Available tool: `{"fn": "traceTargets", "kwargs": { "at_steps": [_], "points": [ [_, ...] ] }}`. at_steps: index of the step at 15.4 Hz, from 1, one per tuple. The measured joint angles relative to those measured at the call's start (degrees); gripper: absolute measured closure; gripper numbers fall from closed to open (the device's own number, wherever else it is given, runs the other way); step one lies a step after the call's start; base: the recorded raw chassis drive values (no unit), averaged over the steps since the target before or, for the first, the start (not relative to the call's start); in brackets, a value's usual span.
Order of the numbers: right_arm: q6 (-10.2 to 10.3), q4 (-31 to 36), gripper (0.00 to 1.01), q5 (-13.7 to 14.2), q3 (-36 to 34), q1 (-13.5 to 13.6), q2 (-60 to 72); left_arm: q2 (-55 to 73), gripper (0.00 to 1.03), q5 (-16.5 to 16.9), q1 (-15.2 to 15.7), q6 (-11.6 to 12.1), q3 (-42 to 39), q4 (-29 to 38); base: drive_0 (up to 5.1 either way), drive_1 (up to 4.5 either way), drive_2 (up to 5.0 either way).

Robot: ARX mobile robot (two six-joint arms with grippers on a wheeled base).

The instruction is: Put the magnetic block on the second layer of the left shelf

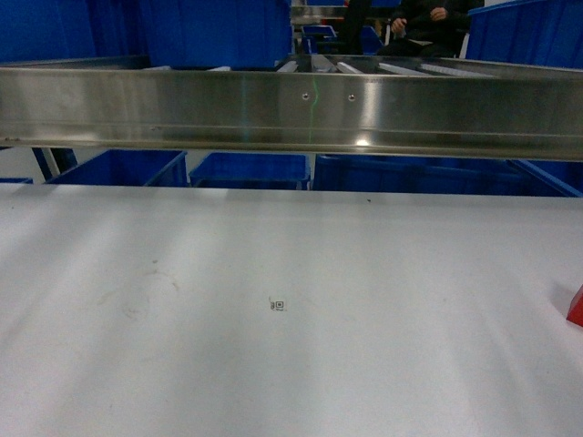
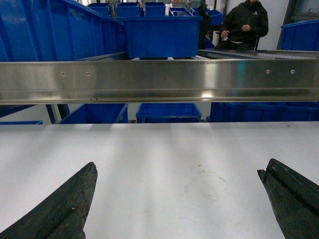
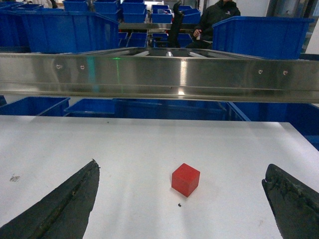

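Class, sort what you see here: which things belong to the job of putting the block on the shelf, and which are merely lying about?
Belonging to the job:
- red block, on the white table
- steel shelf
- right gripper, fingers wide apart, block ahead of them
- left gripper, fingers wide apart, nothing between

Lying about:
- blue tubs
- seated person
- small sticker

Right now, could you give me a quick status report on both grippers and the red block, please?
Left gripper open, empty. Right gripper open, red block on the white table ahead between its fingers, not gripped. Steel shelf rail crosses beyond.
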Motion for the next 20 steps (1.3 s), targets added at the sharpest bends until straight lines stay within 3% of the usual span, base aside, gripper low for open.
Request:
{"fn": "traceTargets", "kwargs": {
  "at_steps": [20],
  "points": [
    [-0.02,0.00,0.03,0.00,0.00,0.00,0.00,-0.02,0.05,0.00,0.00,0.00,0.00,0.00,0.0,0.00,0.0]
  ]
}}
